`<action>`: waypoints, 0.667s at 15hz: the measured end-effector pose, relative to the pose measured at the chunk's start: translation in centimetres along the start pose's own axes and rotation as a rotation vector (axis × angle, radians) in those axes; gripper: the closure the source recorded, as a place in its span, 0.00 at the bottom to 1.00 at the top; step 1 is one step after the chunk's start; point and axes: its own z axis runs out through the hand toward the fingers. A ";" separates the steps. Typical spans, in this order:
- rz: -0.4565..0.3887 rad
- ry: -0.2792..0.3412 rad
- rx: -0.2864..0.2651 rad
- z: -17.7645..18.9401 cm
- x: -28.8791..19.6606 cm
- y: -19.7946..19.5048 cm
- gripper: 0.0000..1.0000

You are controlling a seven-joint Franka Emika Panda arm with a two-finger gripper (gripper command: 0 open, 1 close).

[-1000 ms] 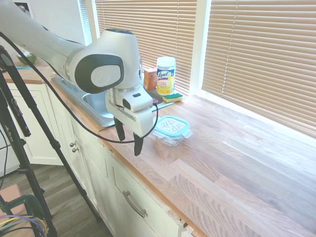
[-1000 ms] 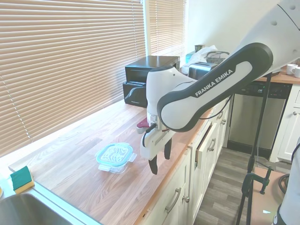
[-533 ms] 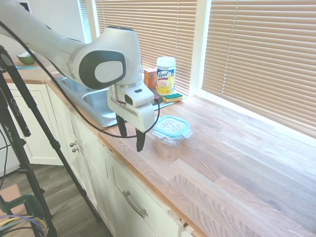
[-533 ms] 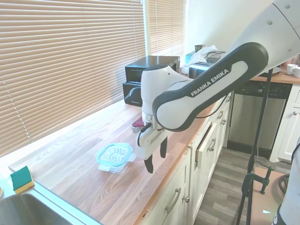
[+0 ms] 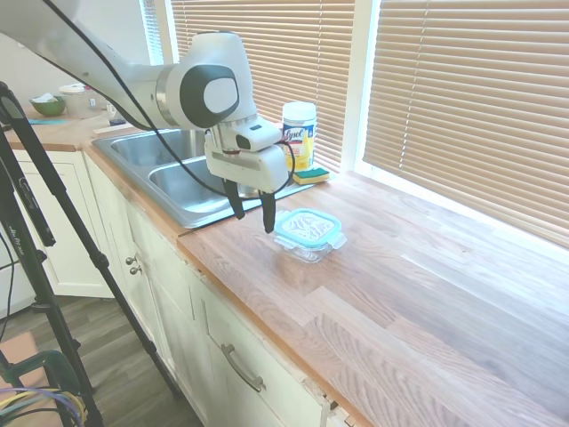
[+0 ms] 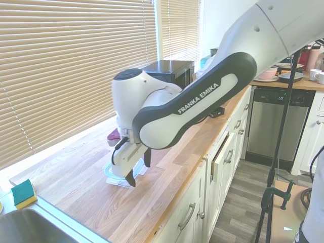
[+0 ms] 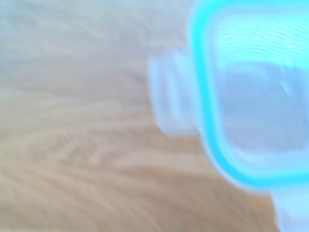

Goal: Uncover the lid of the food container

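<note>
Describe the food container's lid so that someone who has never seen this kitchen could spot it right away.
On the wooden countertop, between the steel sink and the window blinds, a small clear food container sits beside the open gripper. The lid is on top of it. Unlike the yellow-green sponge and Lysol canister behind, it is flat, rounded-square, turquoise-rimmed, with a clear centre.

We count one small clear rounded-square food container [image 5: 308,244], one teal-rimmed lid [image 5: 308,226] with a whitish centre, one yellow-labelled wipes canister [image 5: 299,135], one yellow-green sponge [image 5: 310,175], one small orange box [image 5: 270,142], one double-basin steel sink [image 5: 178,178], and one two-fingered hand [image 5: 252,216].
</note>
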 end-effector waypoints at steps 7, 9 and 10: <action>-0.071 0.239 -0.140 3.3 -2.1 -8.5 0.00; -0.100 0.331 -0.193 4.4 -2.5 -9.5 0.00; -0.115 0.380 -0.226 5.0 -3.0 -9.8 0.00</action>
